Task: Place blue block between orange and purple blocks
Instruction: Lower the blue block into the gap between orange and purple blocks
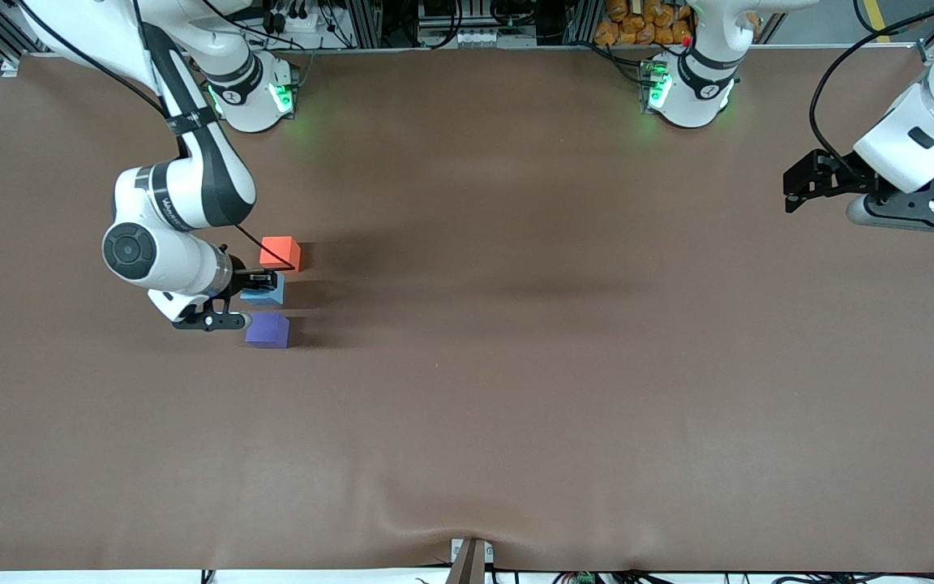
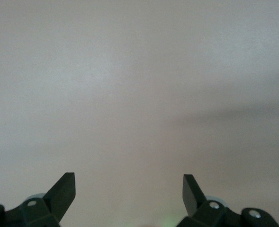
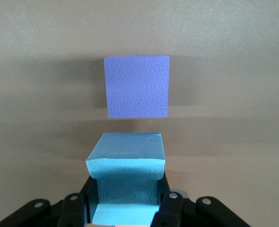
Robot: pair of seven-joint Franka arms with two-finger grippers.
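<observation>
Right claw (image 1: 266,283) clamps blue block (image 1: 266,289) above table (image 1: 516,365), between orange block (image 1: 280,252) and purple block (image 1: 267,330). Left claw (image 2: 129,189) waits, fingers spread wide, holding nothing.

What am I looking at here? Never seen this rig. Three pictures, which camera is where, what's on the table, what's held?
Two white robot arms stand at a brown table. The wide picture comes from a high camera facing them. The other two come from cameras on each arm's wrist.

On the table sit two small cubes: the orange block and the purple block, the purple one nearest the front camera.

The right gripper has its fingers closed on the blue block, between the other two. The left gripper waits, fingers open, over bare table at its own end.
</observation>
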